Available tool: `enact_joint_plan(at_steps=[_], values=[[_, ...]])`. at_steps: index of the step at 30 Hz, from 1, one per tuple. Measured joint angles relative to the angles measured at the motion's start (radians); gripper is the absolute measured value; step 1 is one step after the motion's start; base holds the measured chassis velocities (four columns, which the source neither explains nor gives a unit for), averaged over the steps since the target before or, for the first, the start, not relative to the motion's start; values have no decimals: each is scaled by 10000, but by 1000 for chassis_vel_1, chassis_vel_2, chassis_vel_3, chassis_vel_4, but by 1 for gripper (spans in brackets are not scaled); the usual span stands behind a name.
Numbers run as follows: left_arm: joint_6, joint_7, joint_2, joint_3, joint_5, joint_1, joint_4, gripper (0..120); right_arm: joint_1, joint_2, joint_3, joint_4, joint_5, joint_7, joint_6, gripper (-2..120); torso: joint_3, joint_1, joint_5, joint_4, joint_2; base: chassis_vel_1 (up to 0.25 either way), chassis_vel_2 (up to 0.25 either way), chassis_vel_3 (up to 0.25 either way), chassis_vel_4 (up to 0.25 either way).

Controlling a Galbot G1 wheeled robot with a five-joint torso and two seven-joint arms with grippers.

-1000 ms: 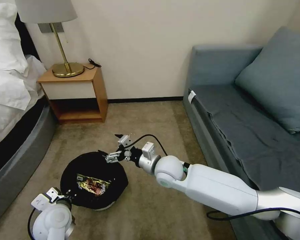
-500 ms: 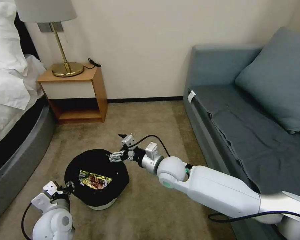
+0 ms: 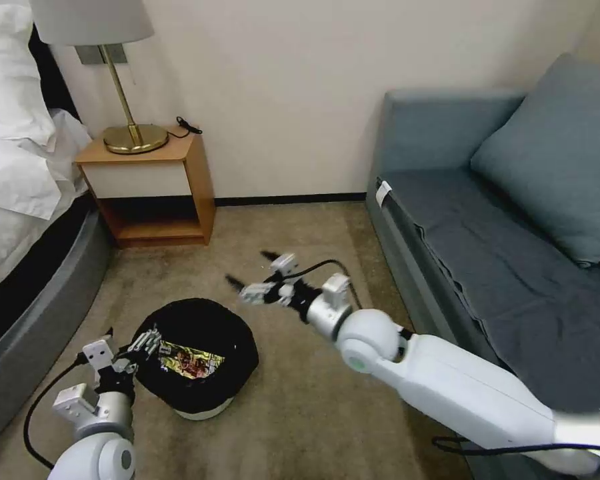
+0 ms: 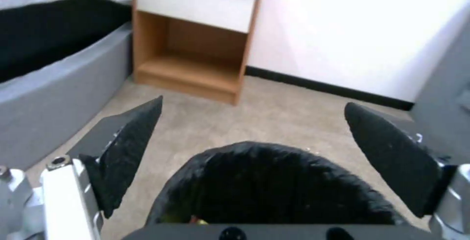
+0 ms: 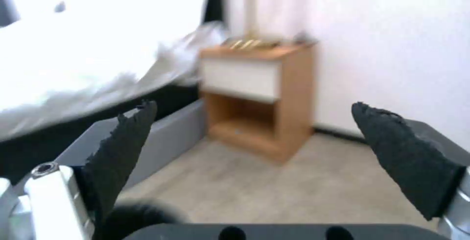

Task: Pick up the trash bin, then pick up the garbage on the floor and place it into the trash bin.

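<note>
Right pincer [image 3: 250, 277] motion-blurred

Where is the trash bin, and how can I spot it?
Find the wooden nightstand by the bed, then look down at the carpet in front of it. The trash bin stands there, round, lined with a crinkly black bag, with a shiny snack packet inside.

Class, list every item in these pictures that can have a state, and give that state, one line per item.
trash bin: upright on the carpet, black liner open, not held.
snack packet: lying inside the bin.
left gripper: jaws open, at the bin's rim.
right gripper: jaws open, empty, above the carpet beyond the bin.
lamp: standing on the nightstand.
nightstand: lower shelf open.
</note>
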Motion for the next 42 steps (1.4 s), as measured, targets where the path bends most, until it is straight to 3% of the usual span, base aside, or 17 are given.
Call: enact_joint_plan(at_steps=[2,5,6,9,10,15,16,19,24,35,42], values=[[-12,129,32,31,30,64,-114,100,-382,-92,555,289,-112,146,-57,100,0,0,0,1,0,0,0,0,0],[-154,527,103,187,242,266,-443,100,-2462,-269,2962,1455,-994,251,-257,100,0,0,1,-3,1,0,0,0,0],[-154,527,103,187,242,266,-443,100,-2462,-269,2962,1455,-994,251,-257,100,0,0,1,-3,1,0,0,0,0],[-244,665,134,360,522,343,-640,100,-4092,-44,4824,2267,-2057,159,-365,100,0,0,2,-5,1,0,0,0,0],[-325,759,149,435,724,375,-723,100,-4918,197,5707,2688,-2609,95,-404,100,-1,0,-2,-3,1,0,0,0,0],[-504,874,193,587,1025,494,-889,100,-6830,1096,7121,3518,-4093,97,-605,100,-1,0,0,-5,1,0,0,0,0],[-514,881,210,635,1076,541,-926,100,-7501,1667,7464,3786,-4893,144,-647,100,-1,0,-1,-5,1,0,0,0,0],[-663,944,263,726,1238,663,-951,100,-8513,2794,7726,4181,-6169,251,-660,100,-1,0,-5,0,1,0,0,0,0],[-765,948,295,857,1359,796,-988,100,-9229,3599,7612,4279,-7053,272,-457,100,0,0,-3,-1,1,0,0,0,0],[-844,535,343,994,1460,928,-1025,100,-9887,4328,7268,4089,-7754,153,-72,100,0,-1,-3,-1,1,0,0,0,0],[-1733,402,297,1146,1757,879,-947,100,-10094,4540,6997,3871,-7972,170,189,100,0,0,-3,0,1,0,0,0,0]])
